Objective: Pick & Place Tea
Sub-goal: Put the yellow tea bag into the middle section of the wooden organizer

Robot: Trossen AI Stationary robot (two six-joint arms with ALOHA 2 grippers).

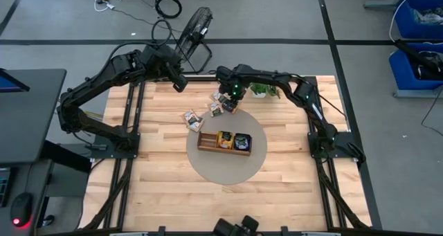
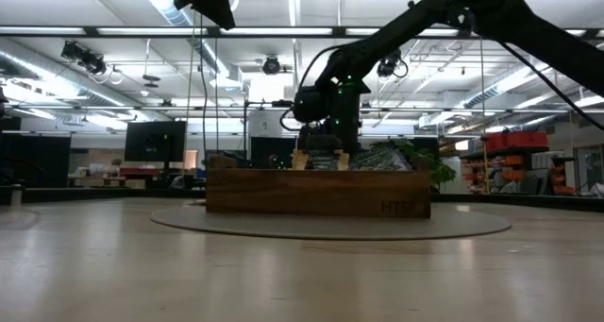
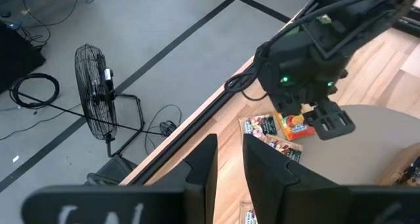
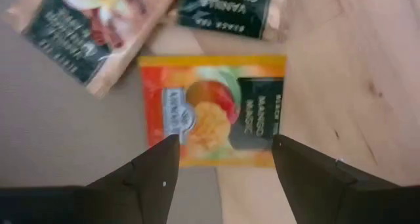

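The wooden table (image 1: 166, 187) carries a round grey mat (image 1: 228, 174) at its centre, and on the mat lies the long wooden tray (image 1: 224, 141), its long axis running left to right, with tea packets already in its middle and right compartments and the left compartment apparently empty. Loose packets remain in two groups on the far side of the tray: one group (image 1: 193, 120) to the far left of it, and one at the far edge of the mat, directly under the right arm. The right gripper (image 4: 223, 159) is positioned low over this second group with its fingers (image 4: 154, 171) spread wide and holding nothing. The orange mango packet (image 4: 213, 111) lies flat directly between and just beyond the fingertips, partly on the mat and partly on bare wood, with two vanilla cinnamon packets (image 4: 226, 7) just beyond it; the packet is close to square, so its long axis matters little. In judgement, the coming move is a straight descent and closure on the mango packet, and the right arm is clearly the nearer one. The left gripper (image 3: 230, 159) hangs raised over the far left of the table, well apart from the packets, its fingers nearly closed with a narrow gap and nothing between them.
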